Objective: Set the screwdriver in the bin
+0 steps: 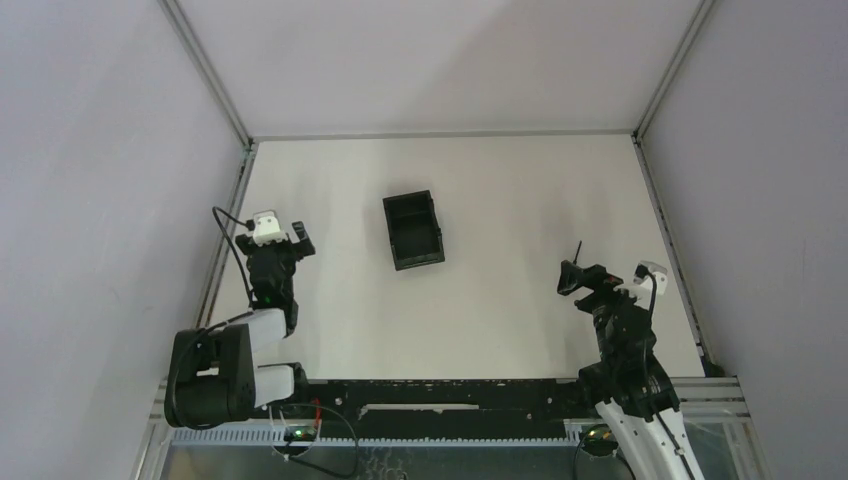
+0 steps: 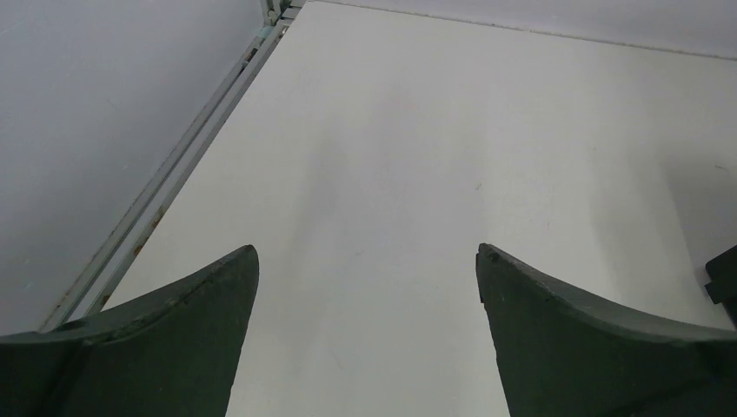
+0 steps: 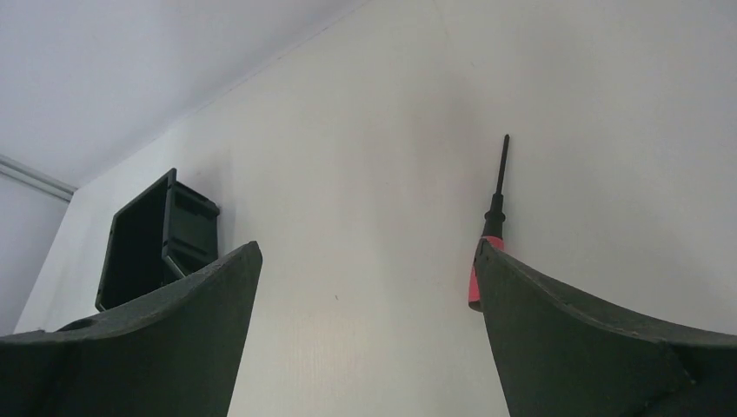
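Right, my right claw (image 3: 367, 252) is spread wide with nothing in it, hovering low over the worktop (image 3: 365, 130). The screwdriver (image 3: 492, 221) lies flat just off the tip of the claw's right-hand finger (image 3: 591, 347). Its red handle (image 3: 474, 282) is tucked partly behind that finger and its black shaft (image 3: 499, 178) points straight ahead, away from me. I can't tell whether finger and handle are touching. The bin (image 3: 152, 239) sits ahead and off to the claw's left, well apart from the tool.

Left claw (image 2: 367, 252) is released too, with only bare white surface between its fingers.

Handling call: this looks a light, stiff little thing. I reckon the handle is smooth plastic and round enough to roll if I nudge it. The shaft is thin as a pin, so pads would likely slide off it or tip the tool. I want the handle, pinched across its width near the middle. That means shifting the claw to its right until the handle sits between the fingers.

The bin reads as rigid black plastic, rectangular and open-topped, with raised walls. The worktop is matte white and flat.
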Motion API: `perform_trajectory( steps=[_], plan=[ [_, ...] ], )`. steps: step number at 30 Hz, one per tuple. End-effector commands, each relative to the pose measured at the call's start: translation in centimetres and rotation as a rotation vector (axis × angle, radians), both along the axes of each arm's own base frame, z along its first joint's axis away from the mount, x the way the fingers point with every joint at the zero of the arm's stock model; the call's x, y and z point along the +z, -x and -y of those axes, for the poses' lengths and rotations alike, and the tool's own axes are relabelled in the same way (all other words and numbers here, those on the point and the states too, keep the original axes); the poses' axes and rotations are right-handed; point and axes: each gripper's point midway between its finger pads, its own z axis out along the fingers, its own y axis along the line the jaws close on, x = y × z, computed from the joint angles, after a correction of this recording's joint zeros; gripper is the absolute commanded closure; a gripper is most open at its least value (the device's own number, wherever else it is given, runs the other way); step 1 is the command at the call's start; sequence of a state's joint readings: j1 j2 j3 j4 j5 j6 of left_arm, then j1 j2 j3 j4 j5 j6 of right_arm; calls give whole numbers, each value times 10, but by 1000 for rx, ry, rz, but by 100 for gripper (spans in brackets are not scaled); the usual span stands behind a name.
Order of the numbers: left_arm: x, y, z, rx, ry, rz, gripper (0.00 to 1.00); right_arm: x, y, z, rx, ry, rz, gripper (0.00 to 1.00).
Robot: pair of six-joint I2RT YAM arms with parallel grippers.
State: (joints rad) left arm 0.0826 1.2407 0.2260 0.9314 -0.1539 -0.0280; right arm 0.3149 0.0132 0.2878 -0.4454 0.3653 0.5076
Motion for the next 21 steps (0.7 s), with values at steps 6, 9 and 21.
perform_trajectory(
  steps=[6,9,21],
  plan=[
    [14,-4,1,-1,3,46,0,71,-4,-19,145,93,166,1],
    [14,-4,1,-2,3,47,0,105,-9,-26,176,109,211,2],
    [14,-4,1,-2,3,47,0,89,-88,31,-37,136,-568,0]
  ],
)
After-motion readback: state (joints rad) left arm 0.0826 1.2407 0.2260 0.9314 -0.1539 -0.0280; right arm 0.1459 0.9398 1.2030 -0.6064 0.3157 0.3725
